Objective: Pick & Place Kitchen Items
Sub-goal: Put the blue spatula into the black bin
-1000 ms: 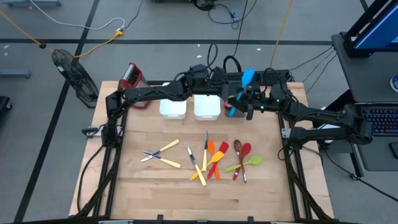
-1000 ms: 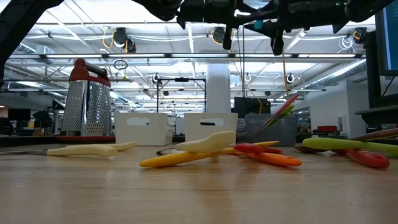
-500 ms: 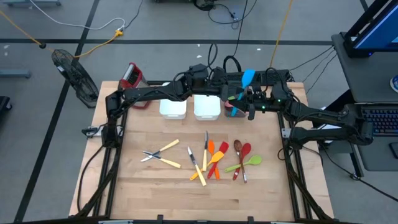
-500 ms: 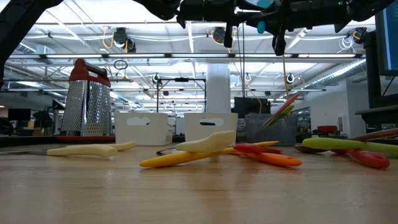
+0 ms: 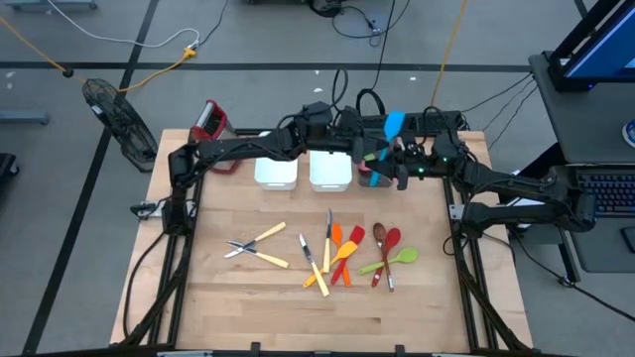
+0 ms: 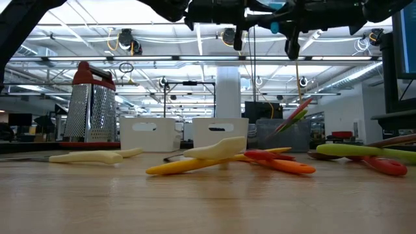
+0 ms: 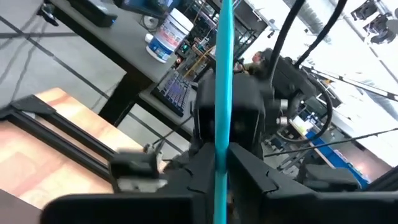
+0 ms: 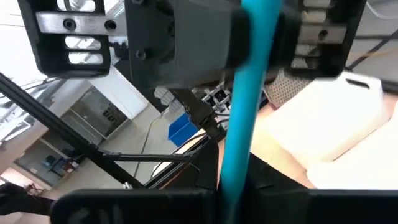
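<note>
Both grippers met high over the back bins w/ the blue spatula point(image 5: 394, 124) between them: right gripper point(image 5: 395, 162) pinched it, left gripper point(image 5: 369, 151) loosening, exact state unclear; approx. a dozen utensils point(image 5: 332, 250) lay unsorted mid-table, few binned.

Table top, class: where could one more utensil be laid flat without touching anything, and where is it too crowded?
Free: the bare wood of the table along the near edge, below the knives, and the strip between the white bins and the utensils. Crowded: the middle, where the orange spatula and green spoon lie packed among others.
</note>
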Motion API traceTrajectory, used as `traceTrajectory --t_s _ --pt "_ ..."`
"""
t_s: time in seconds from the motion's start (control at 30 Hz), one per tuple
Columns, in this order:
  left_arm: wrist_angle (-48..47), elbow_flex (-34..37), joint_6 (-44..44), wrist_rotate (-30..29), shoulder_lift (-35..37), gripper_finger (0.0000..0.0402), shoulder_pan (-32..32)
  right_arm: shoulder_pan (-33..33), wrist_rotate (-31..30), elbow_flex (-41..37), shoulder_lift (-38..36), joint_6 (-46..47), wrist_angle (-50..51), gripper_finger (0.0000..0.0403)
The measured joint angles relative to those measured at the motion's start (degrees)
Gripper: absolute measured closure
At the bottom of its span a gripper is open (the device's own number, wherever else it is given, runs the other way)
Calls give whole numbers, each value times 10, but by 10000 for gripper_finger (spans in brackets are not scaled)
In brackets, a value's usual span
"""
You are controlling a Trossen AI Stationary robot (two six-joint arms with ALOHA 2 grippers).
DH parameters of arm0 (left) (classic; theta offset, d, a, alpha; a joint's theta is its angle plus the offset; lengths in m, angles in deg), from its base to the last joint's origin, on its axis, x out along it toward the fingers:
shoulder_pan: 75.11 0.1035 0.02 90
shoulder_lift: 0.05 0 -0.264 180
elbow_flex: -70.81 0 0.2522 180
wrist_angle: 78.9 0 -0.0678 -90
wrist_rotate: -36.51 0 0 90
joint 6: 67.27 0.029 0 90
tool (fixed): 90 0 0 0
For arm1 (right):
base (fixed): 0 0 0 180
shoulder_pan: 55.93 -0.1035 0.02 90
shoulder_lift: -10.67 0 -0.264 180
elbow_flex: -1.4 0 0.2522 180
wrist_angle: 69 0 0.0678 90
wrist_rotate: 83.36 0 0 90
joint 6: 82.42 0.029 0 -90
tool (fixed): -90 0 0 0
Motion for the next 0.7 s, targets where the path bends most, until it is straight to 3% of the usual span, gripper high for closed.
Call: traceTrajectory --t_s 0.37,0.53,0.7 --pt "-1 0 3 7 0 271 51 27 63 0 -13 71 112 392" --pt "-2 0 4 64 0 256 85 82 174 0 -24 172 179 392" --pt "-3 0 38 81 0 254 104 149 354 0 -5 310 217 392"
